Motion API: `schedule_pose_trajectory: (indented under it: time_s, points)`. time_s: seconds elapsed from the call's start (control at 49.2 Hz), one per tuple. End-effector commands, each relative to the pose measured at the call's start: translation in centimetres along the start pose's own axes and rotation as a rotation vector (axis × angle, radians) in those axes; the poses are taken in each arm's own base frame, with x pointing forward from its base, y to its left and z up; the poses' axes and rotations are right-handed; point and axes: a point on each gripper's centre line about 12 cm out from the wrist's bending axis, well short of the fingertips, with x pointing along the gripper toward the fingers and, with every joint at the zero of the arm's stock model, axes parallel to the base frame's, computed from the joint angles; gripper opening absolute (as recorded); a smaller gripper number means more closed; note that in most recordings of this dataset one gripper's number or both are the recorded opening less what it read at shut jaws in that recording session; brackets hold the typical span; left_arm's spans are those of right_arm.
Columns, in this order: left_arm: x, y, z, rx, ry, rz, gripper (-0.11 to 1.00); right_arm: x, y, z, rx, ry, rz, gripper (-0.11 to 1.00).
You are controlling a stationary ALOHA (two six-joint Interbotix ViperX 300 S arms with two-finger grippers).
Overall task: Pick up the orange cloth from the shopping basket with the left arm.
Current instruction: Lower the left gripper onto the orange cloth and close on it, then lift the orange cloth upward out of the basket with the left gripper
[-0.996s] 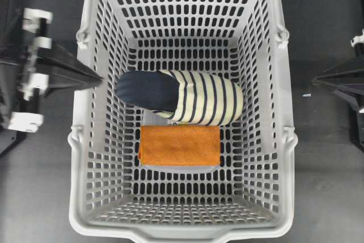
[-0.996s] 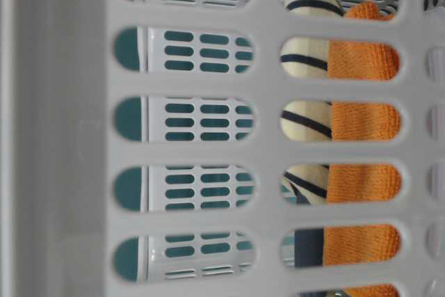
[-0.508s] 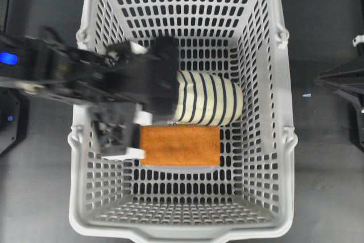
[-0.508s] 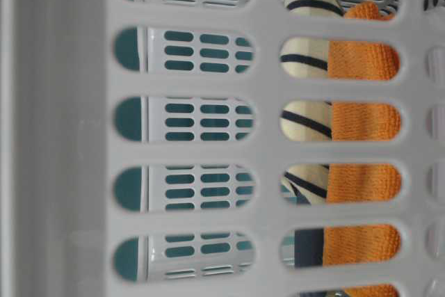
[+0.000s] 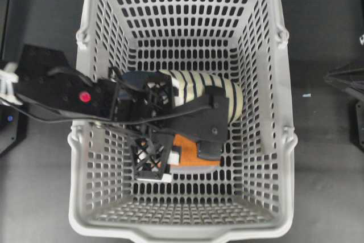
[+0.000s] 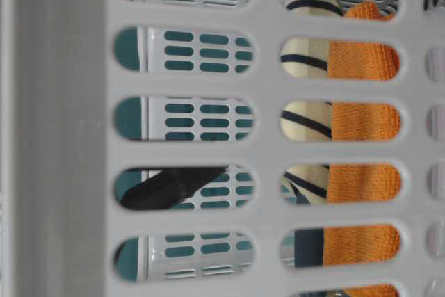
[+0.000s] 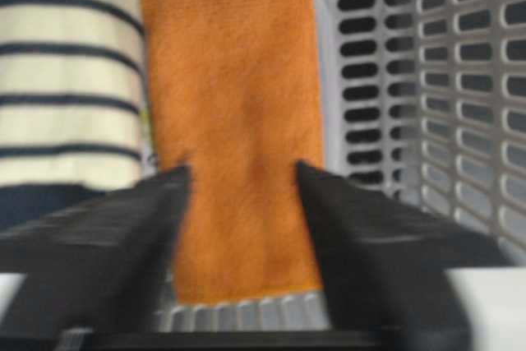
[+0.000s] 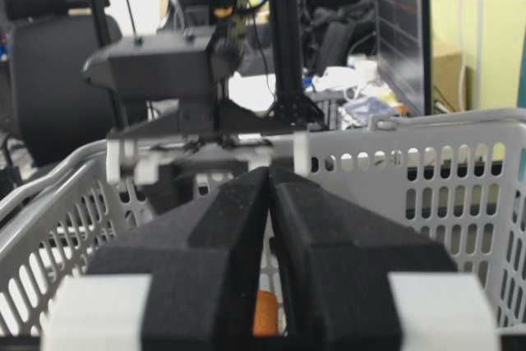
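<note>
Orange cloth (image 7: 234, 121) lies between left hand's (image 7: 242, 228) spread fingers.

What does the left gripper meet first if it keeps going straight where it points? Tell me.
Most likely the orange cloth: the left gripper is open, its fingers straddling the cloth's near end. How much height remains is unclear; the basket floor lies right beneath.
</note>
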Motion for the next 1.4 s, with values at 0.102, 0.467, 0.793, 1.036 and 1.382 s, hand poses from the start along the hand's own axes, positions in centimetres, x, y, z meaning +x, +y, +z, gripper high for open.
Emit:
schedule_pose_trajectory:
  time_s: [0.102,0.467,0.793,1.036,1.382]
  points:
    - [2.0,-0.3,0.4,-0.028,-0.006,-0.001,0.86,0.0,0.0,-0.1,0.008,0.021,-0.001,0.00]
    - [5.5,-0.3,-2.1,-0.068,0.047,0.002,0.90,-0.1,0.1,0.4,0.005,0.005,0.003,0.00]
    - [7.5,-0.1,-3.9,-0.083,0.052,0.001,0.89,-0.1,0.1,0.1,0.005,0.016,0.001,0.00]
    - [7.5,-0.1,-4.3,-0.113,0.061,0.003,0.72,-0.1,0.1,0.2,0.005,0.010,0.003,0.00]
    - [6.8,-0.1,-3.9,-0.102,0.043,0.000,0.12,-0.2,0.1,0.3,0.005,0.008,0.003,0.00]
